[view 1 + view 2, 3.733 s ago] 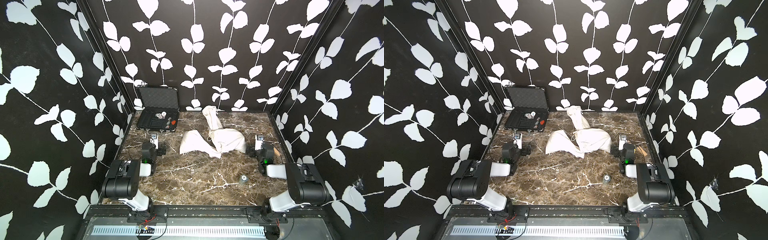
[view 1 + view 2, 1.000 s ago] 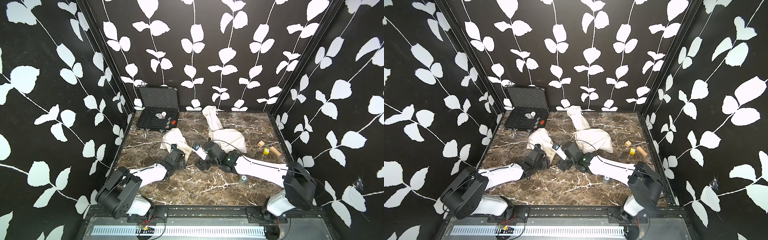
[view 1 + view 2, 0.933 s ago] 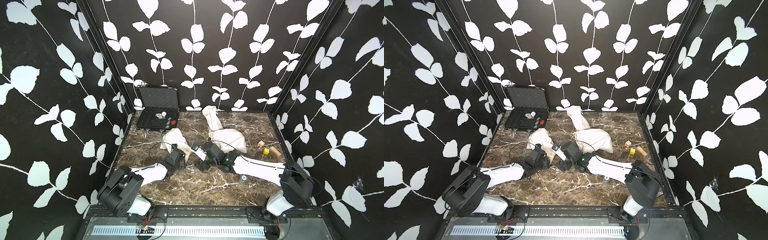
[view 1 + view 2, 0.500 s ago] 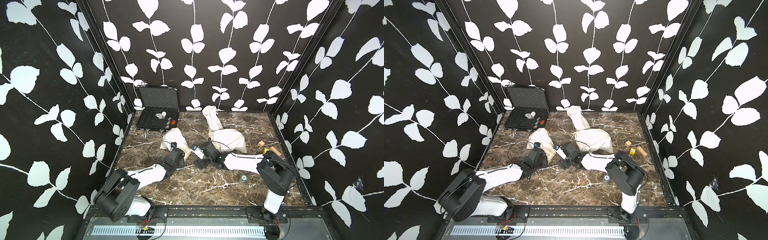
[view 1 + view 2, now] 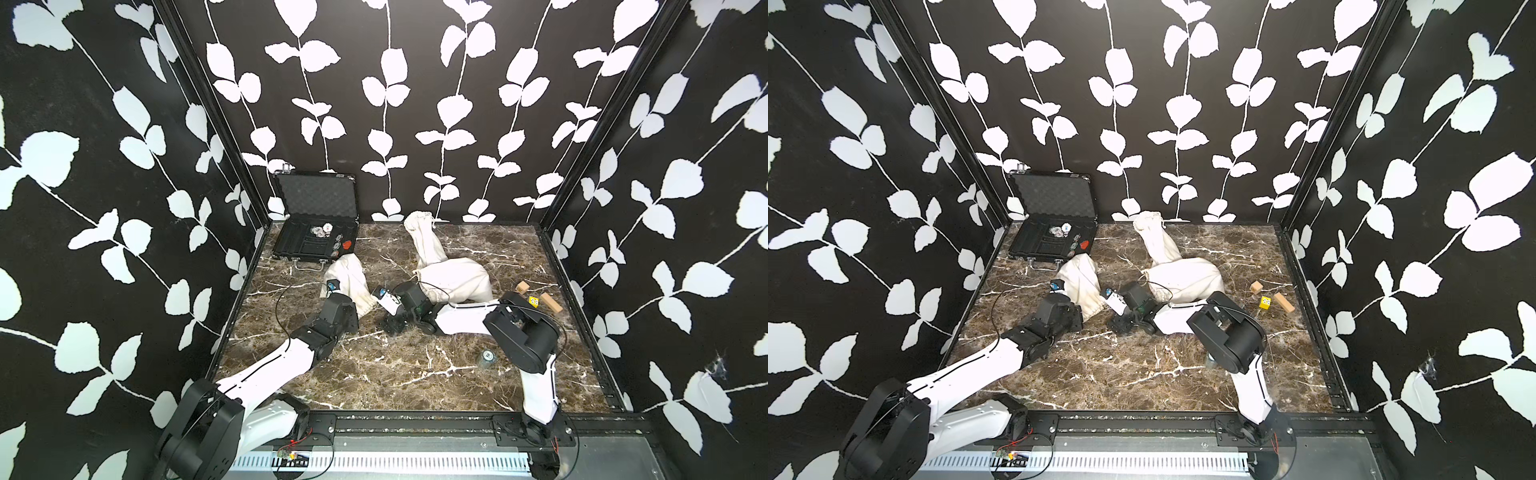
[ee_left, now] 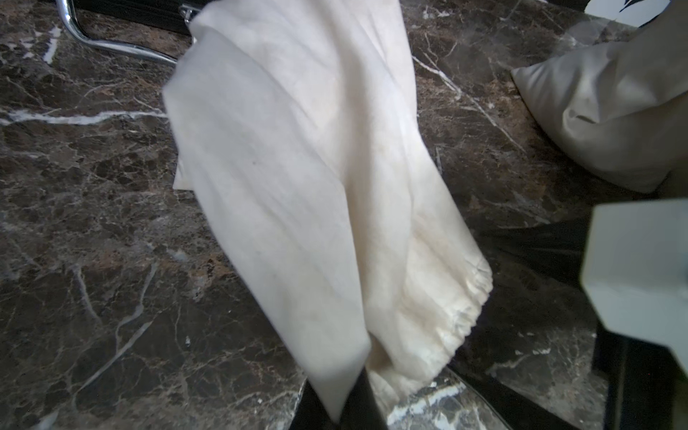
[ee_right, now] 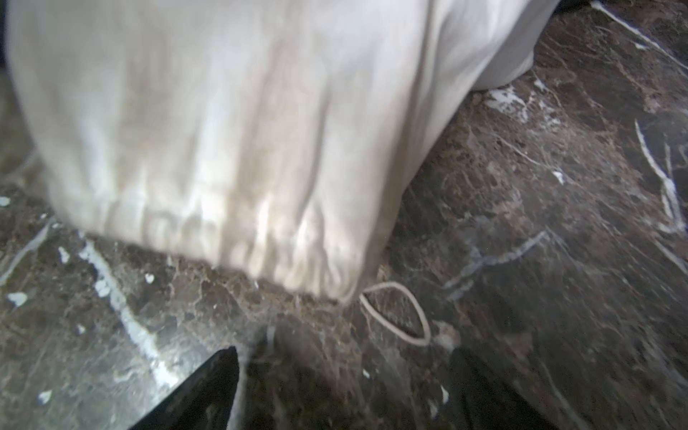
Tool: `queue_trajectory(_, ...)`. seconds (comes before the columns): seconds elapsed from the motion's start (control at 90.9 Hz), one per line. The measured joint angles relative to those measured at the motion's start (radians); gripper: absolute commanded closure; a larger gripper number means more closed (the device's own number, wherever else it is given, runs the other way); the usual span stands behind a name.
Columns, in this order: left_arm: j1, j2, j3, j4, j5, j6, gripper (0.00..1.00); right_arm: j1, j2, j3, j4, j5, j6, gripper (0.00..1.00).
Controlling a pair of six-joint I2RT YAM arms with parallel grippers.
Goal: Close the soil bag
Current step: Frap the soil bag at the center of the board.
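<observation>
Cream cloth, limp and flat: the soil bag (image 5: 348,277) is laid on the marble table (image 5: 374,374), its long axis run from the case (image 5: 316,245) to the gathered mouth. That hem is pinched by the left gripper (image 6: 337,404), while the drawstring loop (image 7: 420,311) is seen just ahead of the right gripper (image 7: 344,353), whose jaws are spread.

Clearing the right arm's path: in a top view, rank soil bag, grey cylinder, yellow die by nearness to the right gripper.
From the right gripper:
1. soil bag, just to its left.
2. grey cylinder, toward the front.
3. yellow die, far right.
</observation>
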Motion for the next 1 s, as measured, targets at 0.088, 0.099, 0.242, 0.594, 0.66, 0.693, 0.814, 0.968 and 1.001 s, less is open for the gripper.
queue_trajectory(0.088,0.008,0.000,-0.002,-0.005,0.008,-0.003,1.00,0.000,0.033,0.003,0.041,-0.019,0.018,0.17)
queue_trajectory(0.099,0.010,0.000,-0.002,-0.005,0.009,-0.003,1.00,0.000,0.035,0.004,0.046,-0.022,0.018,0.17)
queue_trajectory(0.242,0.017,-0.002,-0.002,-0.009,0.027,-0.011,1.00,-0.002,0.052,0.009,0.079,-0.041,0.026,0.19)
queue_trajectory(0.594,0.034,-0.074,0.010,-0.027,0.068,-0.025,1.00,-0.011,0.096,0.024,0.162,-0.057,0.048,0.23)
queue_trajectory(0.66,0.036,-0.087,0.013,-0.034,0.074,-0.027,1.00,-0.011,0.098,0.024,0.167,-0.058,0.053,0.24)
queue_trajectory(0.693,0.036,-0.091,0.016,-0.040,0.077,-0.029,1.00,-0.012,0.099,0.024,0.169,-0.059,0.055,0.25)
queue_trajectory(0.814,0.039,-0.106,0.026,-0.051,0.080,-0.029,1.00,-0.016,0.102,0.024,0.179,-0.067,0.060,0.33)
queue_trajectory(0.968,0.041,-0.125,0.031,-0.073,0.081,-0.029,1.00,-0.018,0.105,0.025,0.187,-0.087,0.073,0.52)
queue_trajectory(1.001,0.041,-0.126,0.033,-0.076,0.082,-0.029,1.00,-0.018,0.105,0.025,0.188,-0.090,0.076,0.56)
